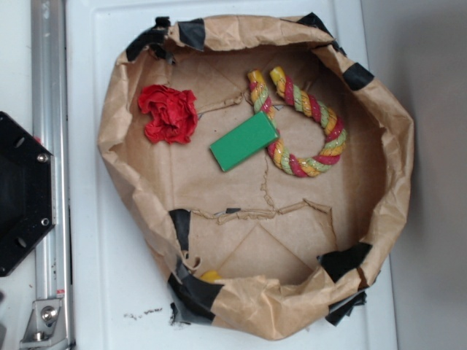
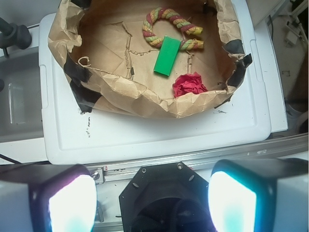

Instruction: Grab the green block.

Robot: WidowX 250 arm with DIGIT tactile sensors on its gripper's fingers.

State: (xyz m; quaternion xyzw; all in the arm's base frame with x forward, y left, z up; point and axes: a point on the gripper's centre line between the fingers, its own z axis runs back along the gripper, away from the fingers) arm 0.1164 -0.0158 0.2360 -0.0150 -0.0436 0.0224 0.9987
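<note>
Green block [image 1: 244, 141] flat in paper basin [image 1: 379, 182], touching rope [image 1: 310, 131]; gripper [image 2: 152, 200] wide open, empty; no readable text.

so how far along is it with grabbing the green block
Nothing looks done yet. The green block lies flat and untouched in the brown paper basin, one end against the twisted rope, the red wad apart from it. The gripper is open and hangs back outside the basin, over the black base. Left: reach in over the rim, descend, close on the block, lift.
</note>
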